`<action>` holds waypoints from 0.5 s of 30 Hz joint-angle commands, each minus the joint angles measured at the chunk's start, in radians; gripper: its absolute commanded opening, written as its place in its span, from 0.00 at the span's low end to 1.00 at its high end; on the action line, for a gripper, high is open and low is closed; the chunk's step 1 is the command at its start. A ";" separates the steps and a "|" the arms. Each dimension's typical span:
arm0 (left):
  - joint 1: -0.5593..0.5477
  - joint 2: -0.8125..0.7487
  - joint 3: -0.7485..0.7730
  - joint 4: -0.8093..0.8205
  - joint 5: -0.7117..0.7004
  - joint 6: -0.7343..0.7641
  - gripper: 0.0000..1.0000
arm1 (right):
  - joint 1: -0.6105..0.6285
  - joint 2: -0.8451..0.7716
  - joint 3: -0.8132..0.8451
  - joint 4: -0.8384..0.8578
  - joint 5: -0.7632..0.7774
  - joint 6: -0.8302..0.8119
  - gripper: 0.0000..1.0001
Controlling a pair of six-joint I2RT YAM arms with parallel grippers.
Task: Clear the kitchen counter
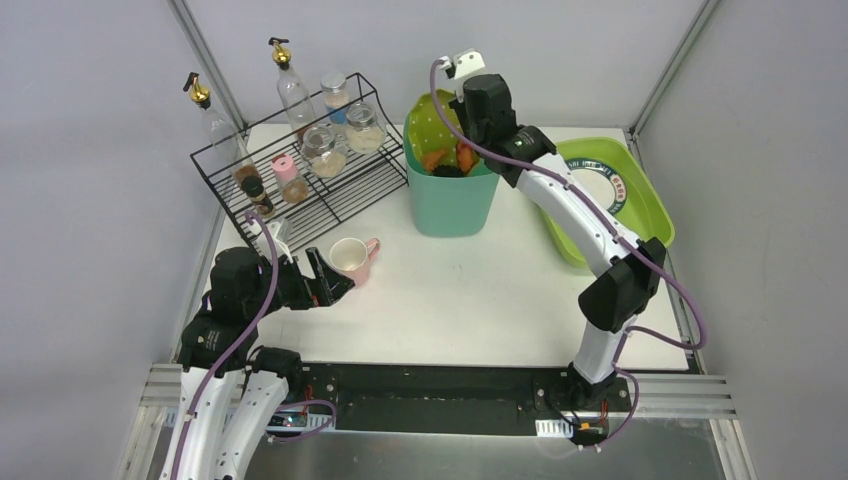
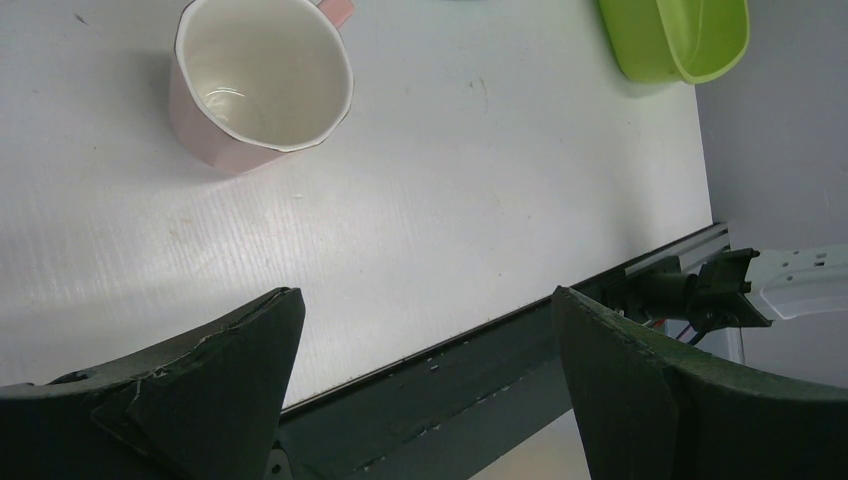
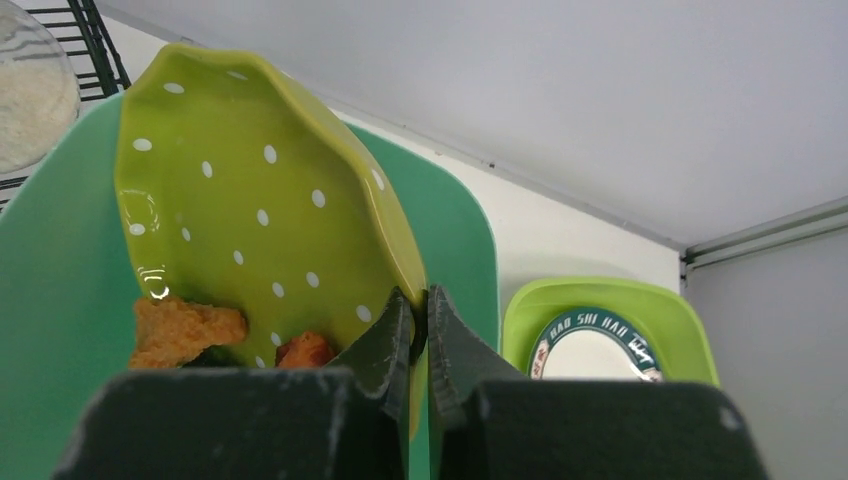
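Nearest the bases, the left hand (image 1: pixel 335 285) stood spread wide and empty, high over the near-left part of the table (image 1: pixel 480 300), its fingers pointed at the pink cup (image 1: pixel 350 258). The cup stood upright just beyond them, not touched. Farther back, the right hand (image 3: pixel 426 305) was pinched narrow on the rim of a lime dotted plate (image 3: pixel 250 200), which it held tilted steeply over the teal bin (image 1: pixel 450 205). Orange food scraps (image 3: pixel 185 330) clung to the plate's lower edge, so the step in hand looked like scraping leftovers into the bin. Next, the right arm would likely need to carry the emptied plate to the green tray (image 1: pixel 655 215) at the far right, where a white dish (image 1: pixel 605 185) already lay. The left hand would need to advance and close around the cup. The wire rack (image 1: pixel 300 200) of jars stood at the far left.
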 commanded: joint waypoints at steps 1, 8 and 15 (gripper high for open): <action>-0.007 0.005 -0.006 0.039 0.013 0.008 1.00 | 0.050 -0.133 0.023 0.343 0.080 -0.136 0.00; -0.007 0.005 -0.007 0.039 0.013 0.009 1.00 | 0.118 -0.108 -0.004 0.525 0.156 -0.402 0.00; -0.007 0.007 -0.007 0.039 0.011 0.009 1.00 | 0.169 -0.079 -0.079 0.745 0.195 -0.625 0.00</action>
